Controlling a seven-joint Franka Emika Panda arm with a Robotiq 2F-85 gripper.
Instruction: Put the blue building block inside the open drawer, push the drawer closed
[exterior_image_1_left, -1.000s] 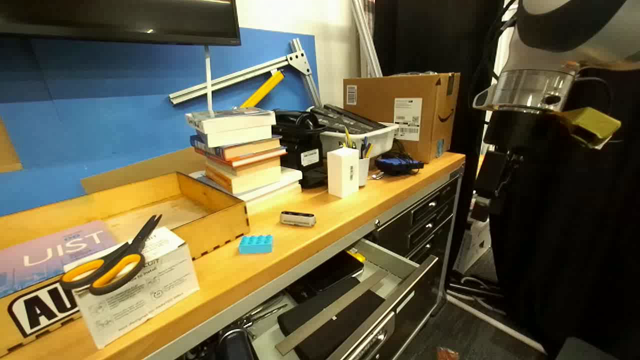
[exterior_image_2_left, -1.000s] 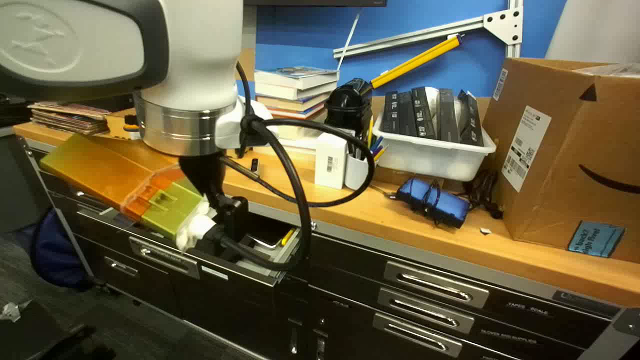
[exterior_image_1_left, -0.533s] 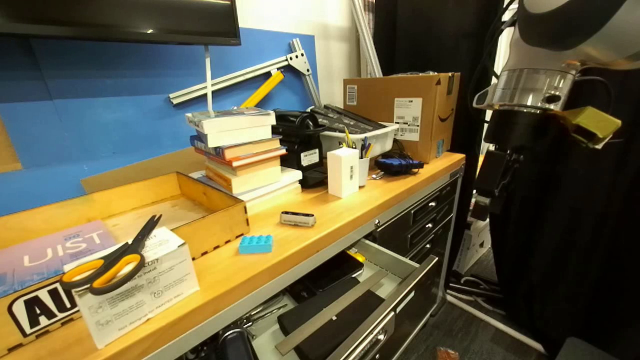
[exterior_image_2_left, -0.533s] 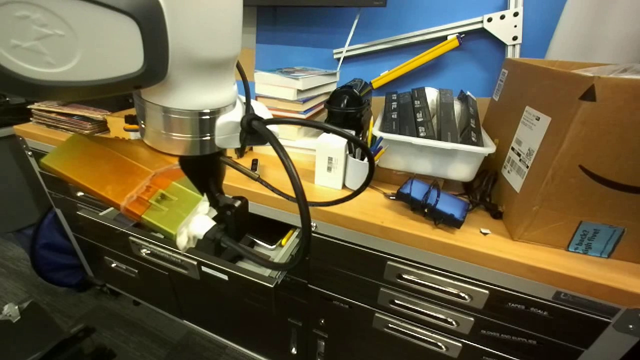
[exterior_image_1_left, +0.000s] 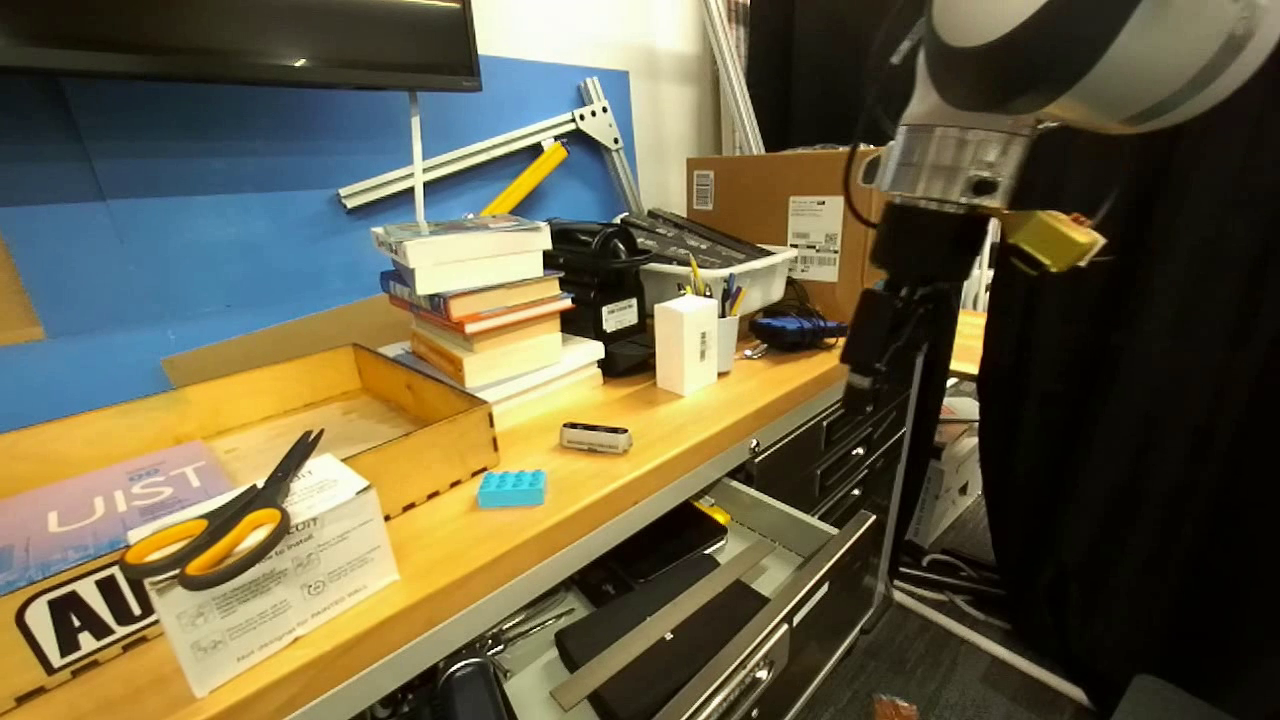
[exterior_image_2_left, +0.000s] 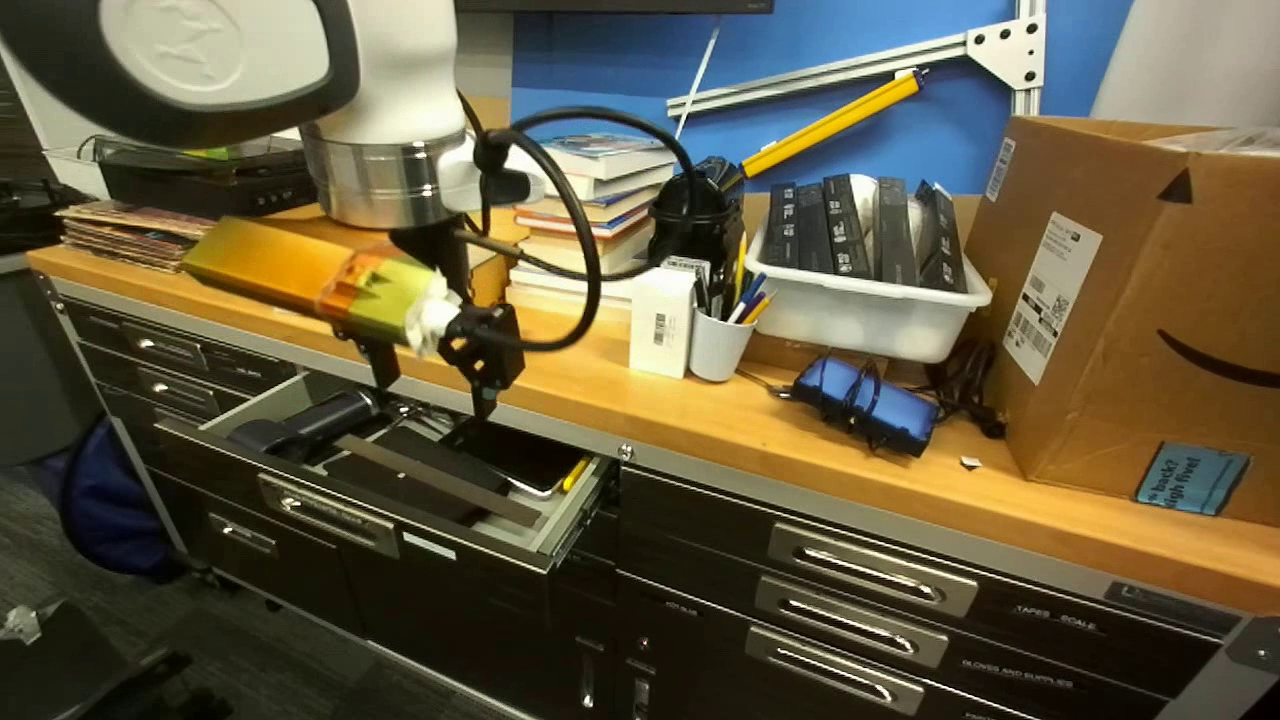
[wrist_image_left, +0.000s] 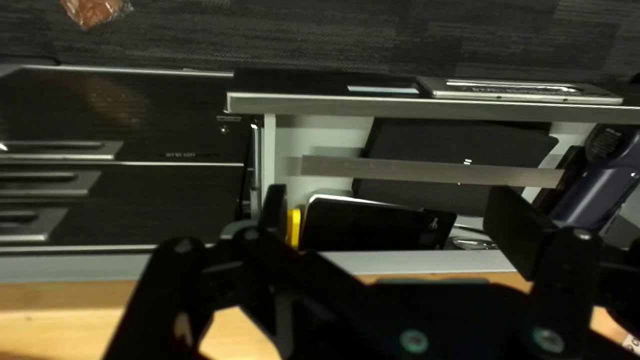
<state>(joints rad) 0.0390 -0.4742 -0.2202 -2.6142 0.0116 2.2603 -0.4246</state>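
One spread claw (exterior_image_2_left: 434, 392) has shifted nearer one blue block (exterior_image_1_left: 512, 489) — one drawer (exterior_image_2_left: 470, 547) open.

The building block (exterior_image_1_left: 512, 489) is uniform cyan-blue; the drawer (exterior_image_2_left: 480, 575) has a black front and pale grey interior. The hand (exterior_image_2_left: 435, 392) is black. The scissors (exterior_image_1_left: 268, 493) have black-and-orange handles.

Open drawer (exterior_image_2_left: 480, 560): lettering here, too blurred to read.
Drawer fronts (exterior_image_2_left: 870, 568): here's "TAPES", "SCALE", then "GLOVES AND SUPPLIES", right of the open drawer.
Cardboard box (exterior_image_2_left: 1140, 300): "high five!" on blue tape (exterior_image_2_left: 1195, 478), farther right.
Pink print (exterior_image_1_left: 110, 520): there's "UIST", left of the drawer.
Wooden tray (exterior_image_1_left: 440, 450): bold "AU", also left.
White carton (exterior_image_1_left: 280, 590): "PAINTED WALL", left too.
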